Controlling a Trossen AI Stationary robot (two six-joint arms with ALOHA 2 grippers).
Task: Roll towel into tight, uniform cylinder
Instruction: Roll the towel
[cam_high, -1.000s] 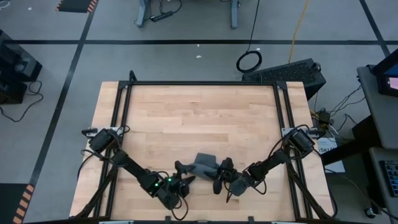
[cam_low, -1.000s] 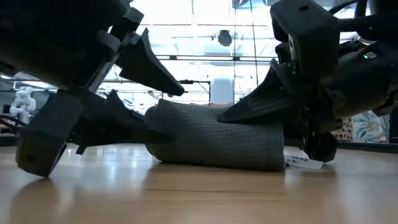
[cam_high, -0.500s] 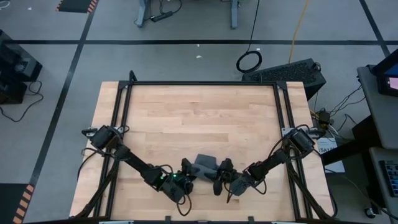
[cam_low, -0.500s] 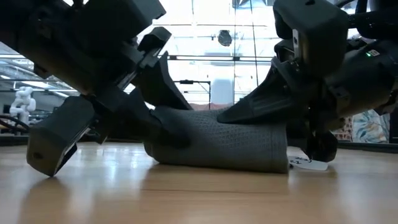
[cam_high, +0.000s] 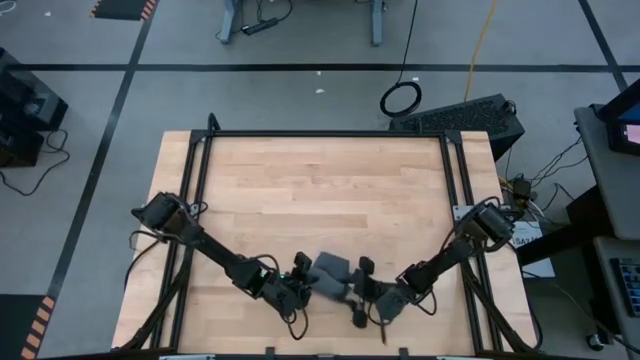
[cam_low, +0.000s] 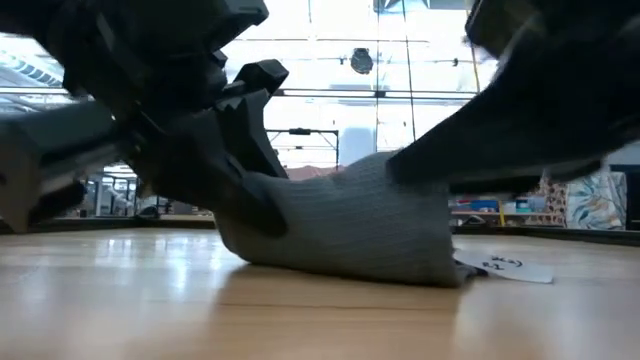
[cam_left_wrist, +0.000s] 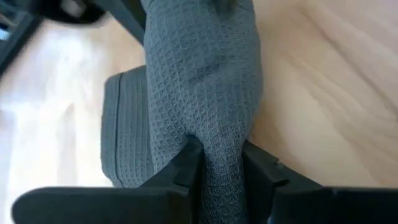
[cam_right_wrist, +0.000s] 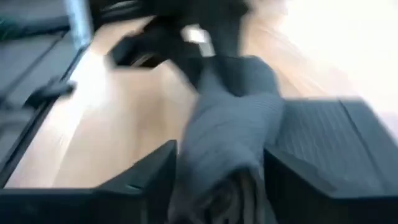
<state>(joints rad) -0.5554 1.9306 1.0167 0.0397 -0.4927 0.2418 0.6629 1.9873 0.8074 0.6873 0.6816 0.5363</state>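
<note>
The dark grey towel (cam_high: 332, 276) lies as a short roll (cam_low: 350, 225) on the table near its front edge, between my two grippers. A flat flap (cam_left_wrist: 124, 124) of it lies beside the roll. Its white tag (cam_low: 505, 268) rests on the wood at the roll's right end. My left gripper (cam_high: 303, 275) is shut on the roll's left end (cam_left_wrist: 199, 74). My right gripper (cam_high: 362, 280) is open, one finger on either side of the roll's right end (cam_right_wrist: 230, 118). My left gripper pinches the roll's left end (cam_left_wrist: 217, 149) between its two fingers (cam_left_wrist: 186, 168), which squeeze the cloth narrow. The fingers come slanting down from the table's left and lie along the roll. The roll's underside rests on the table. My right gripper's fingers (cam_right_wrist: 155, 180) flank the roll's right end; whether they touch it I cannot tell.
Bare wood (cam_high: 320, 190) stretches from the towel to the table's far edge. Black frame rails (cam_high: 195, 200) run along the table's left, right and far sides. The table's front edge is close behind both grippers.
My left gripper has shut on the roll's left end, squeezing it narrow. My right gripper has opened around the roll's right end and is drawing back toward the near edge. The roll has shifted slightly toward the near edge.
</note>
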